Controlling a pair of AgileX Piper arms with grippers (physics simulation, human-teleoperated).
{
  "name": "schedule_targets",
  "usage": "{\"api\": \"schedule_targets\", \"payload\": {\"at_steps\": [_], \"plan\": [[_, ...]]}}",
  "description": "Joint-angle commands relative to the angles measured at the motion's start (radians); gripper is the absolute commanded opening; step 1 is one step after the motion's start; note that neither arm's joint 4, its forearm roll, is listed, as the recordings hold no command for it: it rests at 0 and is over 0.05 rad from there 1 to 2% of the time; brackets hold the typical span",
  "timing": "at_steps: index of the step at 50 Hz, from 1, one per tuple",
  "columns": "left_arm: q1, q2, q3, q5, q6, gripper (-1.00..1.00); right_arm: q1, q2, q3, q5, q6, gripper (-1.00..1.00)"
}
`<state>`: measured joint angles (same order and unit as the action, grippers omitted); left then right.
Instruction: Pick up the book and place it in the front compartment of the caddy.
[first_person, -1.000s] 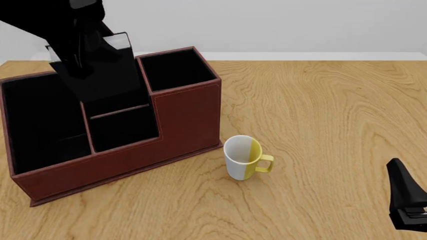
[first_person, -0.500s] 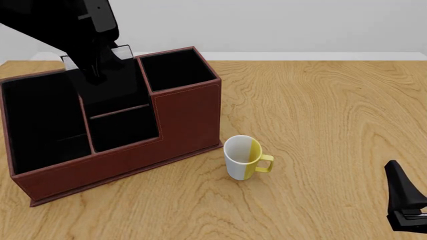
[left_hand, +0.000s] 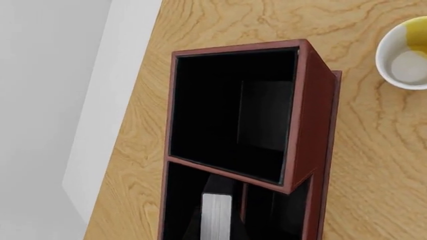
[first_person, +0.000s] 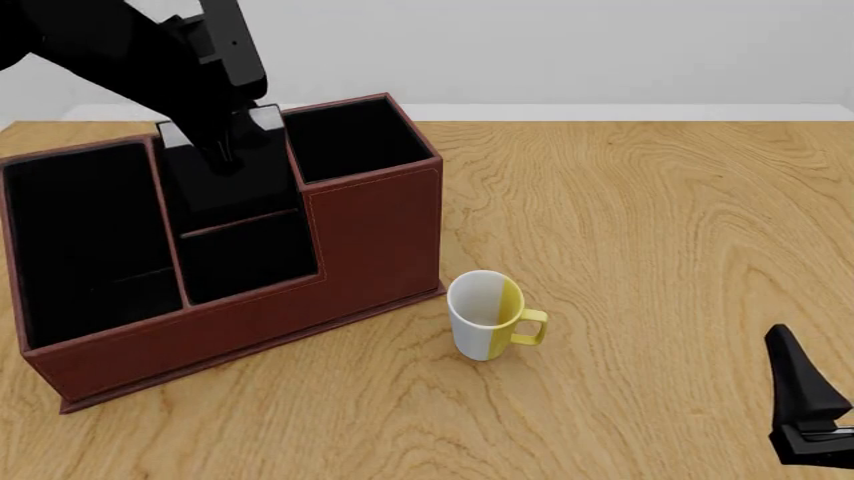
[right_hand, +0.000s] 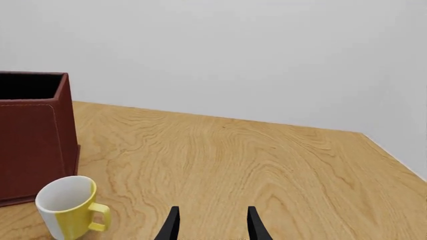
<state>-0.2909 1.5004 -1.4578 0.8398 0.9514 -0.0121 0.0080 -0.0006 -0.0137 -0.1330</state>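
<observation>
Setting: a rendered desk or office-style workspace, not a real room. Evidence: a flat wood-grain table (first_person: 641, 220) meets a plain, featureless grey-white wall (right_hand: 267, 60). Furnishings are limited to a reddish-brown desk caddy (first_person: 374, 240) with black compartments and a white-and-yellow mug (first_person: 487, 315). Surfaces are uniform and spotless, consistent with simulation.

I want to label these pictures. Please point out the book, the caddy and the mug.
book (left_hand: 215, 215), left wrist view, white page edges.
caddy (first_person: 374, 240), front view, reddish-brown front wall.
mug (first_person: 483, 322), front view, outer side.
</observation>
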Motion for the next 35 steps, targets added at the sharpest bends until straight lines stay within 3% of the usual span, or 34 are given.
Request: {"api": "schedule_targets", "payload": {"at_steps": [1,21,22,35], "plan": [[0.030,0.086,0.011,-0.071,0.032,-1.00,0.001,0.013,0.000,0.001,-0.019,1.00],[0.114,0.190,0.031,-0.191,0.087,-1.00,-0.009,0.006,0.000,0.023,-0.032,1.00],[0.120,0.192,0.035,-0.206,0.097,1.00,-0.010,0.006,0.000,0.023,-0.032,1.00],[0.132,0.191,0.014,-0.198,0.099,1.00,-0.009,0.011,0.000,0.018,-0.029,1.00]]}}
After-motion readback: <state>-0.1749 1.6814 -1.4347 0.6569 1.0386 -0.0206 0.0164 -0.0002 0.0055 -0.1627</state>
